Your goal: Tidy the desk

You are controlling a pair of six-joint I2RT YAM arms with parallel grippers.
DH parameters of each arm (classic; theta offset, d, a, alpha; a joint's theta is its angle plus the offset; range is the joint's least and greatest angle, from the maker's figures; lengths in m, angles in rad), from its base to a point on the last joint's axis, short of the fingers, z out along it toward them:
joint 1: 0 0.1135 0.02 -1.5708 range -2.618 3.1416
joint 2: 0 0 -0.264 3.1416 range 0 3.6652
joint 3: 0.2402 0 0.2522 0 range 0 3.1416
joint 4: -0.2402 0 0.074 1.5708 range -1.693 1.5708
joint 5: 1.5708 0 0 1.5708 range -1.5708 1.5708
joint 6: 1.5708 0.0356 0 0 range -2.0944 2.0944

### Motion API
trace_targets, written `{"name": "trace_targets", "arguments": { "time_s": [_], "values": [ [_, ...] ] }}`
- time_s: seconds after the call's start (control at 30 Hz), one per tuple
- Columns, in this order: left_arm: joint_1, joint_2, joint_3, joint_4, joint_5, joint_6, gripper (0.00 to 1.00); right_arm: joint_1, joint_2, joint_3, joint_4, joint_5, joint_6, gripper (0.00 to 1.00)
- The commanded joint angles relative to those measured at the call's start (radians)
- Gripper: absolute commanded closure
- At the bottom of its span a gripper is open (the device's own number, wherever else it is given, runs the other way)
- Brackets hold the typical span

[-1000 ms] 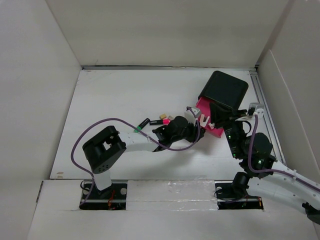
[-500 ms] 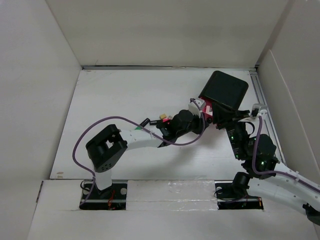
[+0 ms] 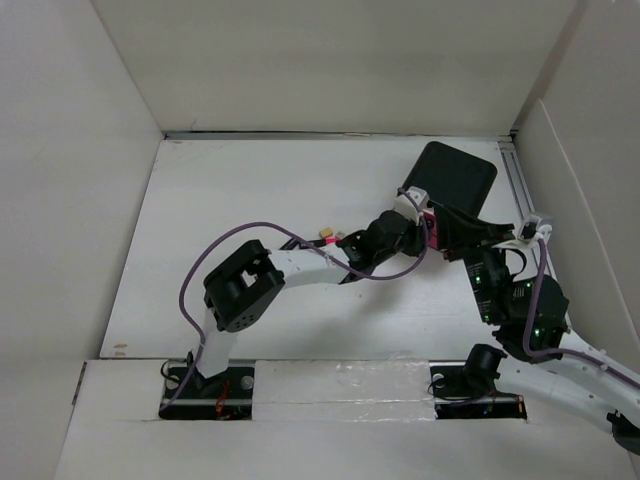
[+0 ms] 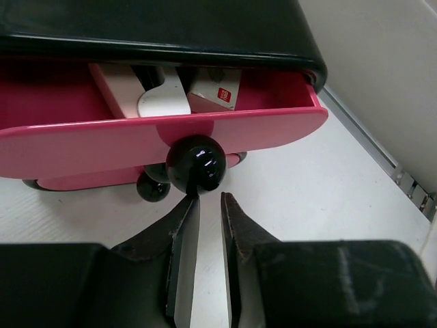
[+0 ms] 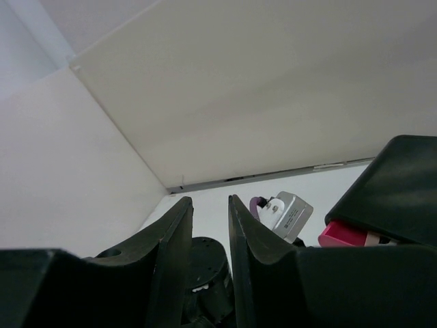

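Nothing is reading clearly — a small white packet (image 4: 220, 90) in the pink drawer (image 4: 157, 140) is showing a red mark, illegible.
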Motion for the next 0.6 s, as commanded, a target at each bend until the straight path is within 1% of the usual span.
{"name": "trace_targets", "arguments": {
  "time_s": [0.0, 0.43, 0.53, 0.57],
  "values": [
    [0.019, 0.015, 0.066, 0.037, -0.037, 0.008, 0.85, -0.002, 0.016, 0.028, 0.019, -0.013, 0.000, 0.67],
    [0.030, 0.120, 0.223, 0.007, -0.070, -0.011, 0.83, -0.002, 0.028, 0.028, 0.024, -0.011, -0.002, 0.67],
    [0.039, 0.115, 0.215, -0.004, -0.069, -0.014, 0.74, -0.002, 0.028, 0.025, 0.025, 0.001, -0.002, 0.67],
    [0.039, 0.091, 0.200, -0.001, -0.067, -0.011, 0.59, -0.002, 0.030, 0.025, 0.025, 0.000, -0.003, 0.67]
  ]
}}
